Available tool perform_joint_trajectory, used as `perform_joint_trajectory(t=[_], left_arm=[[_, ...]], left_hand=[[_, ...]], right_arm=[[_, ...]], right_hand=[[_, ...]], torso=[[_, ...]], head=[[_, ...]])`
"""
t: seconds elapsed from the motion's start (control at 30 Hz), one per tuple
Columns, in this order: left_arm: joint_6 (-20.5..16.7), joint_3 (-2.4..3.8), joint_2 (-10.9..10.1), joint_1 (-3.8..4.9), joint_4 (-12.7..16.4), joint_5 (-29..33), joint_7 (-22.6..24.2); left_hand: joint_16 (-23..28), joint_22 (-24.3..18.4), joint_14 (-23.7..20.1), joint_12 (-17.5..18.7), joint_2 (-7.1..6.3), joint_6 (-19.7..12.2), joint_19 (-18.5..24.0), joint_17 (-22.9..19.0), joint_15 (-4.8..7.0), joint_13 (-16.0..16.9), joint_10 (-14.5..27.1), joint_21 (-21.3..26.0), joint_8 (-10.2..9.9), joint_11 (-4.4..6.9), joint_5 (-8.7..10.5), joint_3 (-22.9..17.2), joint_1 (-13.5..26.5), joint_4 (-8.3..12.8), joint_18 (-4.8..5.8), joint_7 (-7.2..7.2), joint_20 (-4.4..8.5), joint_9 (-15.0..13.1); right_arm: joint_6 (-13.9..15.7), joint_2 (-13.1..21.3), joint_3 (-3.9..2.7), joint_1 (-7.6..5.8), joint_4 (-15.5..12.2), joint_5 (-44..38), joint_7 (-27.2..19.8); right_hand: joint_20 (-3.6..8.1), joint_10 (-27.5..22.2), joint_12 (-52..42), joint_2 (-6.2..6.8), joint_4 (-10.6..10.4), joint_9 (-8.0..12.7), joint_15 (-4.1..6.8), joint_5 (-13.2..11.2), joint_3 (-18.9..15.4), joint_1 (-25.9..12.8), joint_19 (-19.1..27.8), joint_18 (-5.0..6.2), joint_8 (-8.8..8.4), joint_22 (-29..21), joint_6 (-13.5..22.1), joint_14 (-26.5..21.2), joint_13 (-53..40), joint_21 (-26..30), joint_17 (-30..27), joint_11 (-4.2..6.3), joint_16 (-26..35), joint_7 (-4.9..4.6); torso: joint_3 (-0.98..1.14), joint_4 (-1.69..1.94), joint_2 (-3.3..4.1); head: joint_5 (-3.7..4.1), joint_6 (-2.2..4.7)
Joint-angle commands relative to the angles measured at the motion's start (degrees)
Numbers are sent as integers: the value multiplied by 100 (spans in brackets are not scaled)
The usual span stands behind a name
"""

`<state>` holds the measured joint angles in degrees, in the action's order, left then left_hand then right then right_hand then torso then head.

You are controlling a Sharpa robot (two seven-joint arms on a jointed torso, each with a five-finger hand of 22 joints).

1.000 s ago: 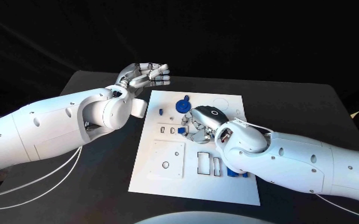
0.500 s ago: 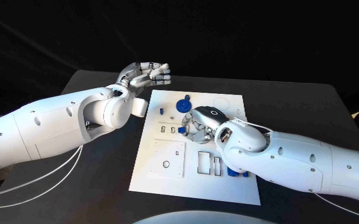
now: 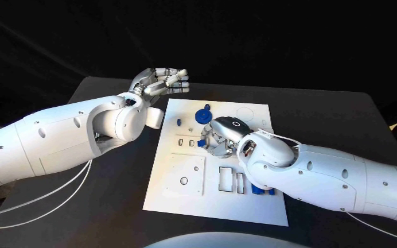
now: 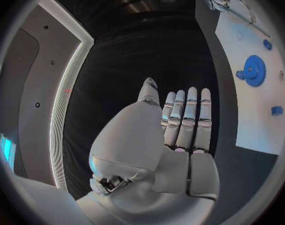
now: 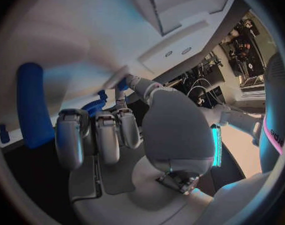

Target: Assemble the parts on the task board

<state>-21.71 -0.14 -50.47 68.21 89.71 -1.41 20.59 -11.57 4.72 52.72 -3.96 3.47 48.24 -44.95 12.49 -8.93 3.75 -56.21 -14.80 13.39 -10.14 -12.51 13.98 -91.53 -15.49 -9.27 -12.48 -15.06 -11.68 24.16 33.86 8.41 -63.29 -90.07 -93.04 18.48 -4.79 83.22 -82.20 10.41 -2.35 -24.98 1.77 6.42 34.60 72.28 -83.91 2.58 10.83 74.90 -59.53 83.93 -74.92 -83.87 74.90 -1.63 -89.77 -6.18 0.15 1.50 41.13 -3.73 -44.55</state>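
Observation:
The white task board [image 3: 186, 199] lies in the middle of the black table. My right hand [image 3: 218, 139] is low over the board's middle, fingers curled down beside a small blue part [image 3: 201, 143]; whether it grips that part is unclear. A blue gear [image 3: 203, 116] stands just beyond it, also seen as the blue gear [image 4: 253, 70] from the left wrist. In the right wrist view the curled fingers [image 5: 95, 135] hang near a long blue part [image 5: 31, 105]. My left hand [image 3: 161, 81] is raised beyond the board's far left corner, fingers apart and holding nothing.
Two blue parts [image 3: 263, 190] lie by the board's near right side, under my right forearm. A small blue peg [image 3: 177, 122] stands near the board's left edge. Rectangular slots [image 3: 226, 180] and a square plate [image 3: 185, 176] take up the board's near half.
My left hand has stayed in place. My right hand stays in place over the board's middle.

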Motion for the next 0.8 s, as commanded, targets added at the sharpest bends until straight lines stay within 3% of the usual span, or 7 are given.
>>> perform_joint_trajectory(t=[0.03,0.37,0.57,0.7,0.8], left_arm=[[78,4,8,4,12,8,36],[140,2,-33,0,8,-16,14],[331,-9,-157,-20,58,-520,-57],[520,-15,-309,-78,141,-1147,-153],[675,-17,-430,-124,204,-1707,-248]], left_hand=[[31,-10,-19,30,40,-26,-41,6,11,6,13,20,-28,10,34,39,1,3,-114,8,-5,-5],[36,-15,-9,27,54,-27,-51,16,13,6,13,24,-33,0,33,52,-14,9,-115,2,-3,-11],[-83,-5,292,-15,136,82,-269,171,77,38,-182,-43,-3,-2,-102,104,-170,72,-125,54,51,-65],[-314,54,720,-96,234,318,-627,465,240,114,-607,-213,21,137,-115,171,-360,25,-130,195,204,-111],[-703,217,1265,-158,279,520,-1144,895,477,190,-1083,-564,42,331,-136,277,-566,-93,-127,298,431,-160]], right_arm=[[-115,8,17,23,21,-124,18],[457,112,7,15,-217,-172,-82],[475,268,-26,-88,-454,-45,-67],[386,394,-44,-187,-600,149,-37],[323,472,-52,-241,-679,292,-23]], right_hand=[[50,27,-21,-113,19,-69,37,-36,50,32,-236,-101,37,1221,-87,607,-660,-20,1510,19,-23,40],[75,92,-80,-52,-33,-133,64,-59,97,-184,-300,-126,103,1273,-150,607,-727,-114,1510,58,-23,84],[84,106,-91,-8,-60,-148,72,-45,98,-254,-318,-133,112,1287,-151,607,-740,-140,1510,67,-23,93],[88,102,-82,20,-68,-154,75,-53,95,-281,-323,-135,113,1292,-147,607,-732,-148,1510,70,-23,96],[89,103,-83,32,-74,-157,77,-58,93,-295,-331,-138,115,1298,-147,607,-733,-159,1510,70,-23,97]], torso=[[-2,4,-3],[-5,-10,-15],[-8,-4,-33],[-14,8,-65],[-17,12,-86]], head=[[1,0],[8,62],[32,124],[59,130],[63,126]])
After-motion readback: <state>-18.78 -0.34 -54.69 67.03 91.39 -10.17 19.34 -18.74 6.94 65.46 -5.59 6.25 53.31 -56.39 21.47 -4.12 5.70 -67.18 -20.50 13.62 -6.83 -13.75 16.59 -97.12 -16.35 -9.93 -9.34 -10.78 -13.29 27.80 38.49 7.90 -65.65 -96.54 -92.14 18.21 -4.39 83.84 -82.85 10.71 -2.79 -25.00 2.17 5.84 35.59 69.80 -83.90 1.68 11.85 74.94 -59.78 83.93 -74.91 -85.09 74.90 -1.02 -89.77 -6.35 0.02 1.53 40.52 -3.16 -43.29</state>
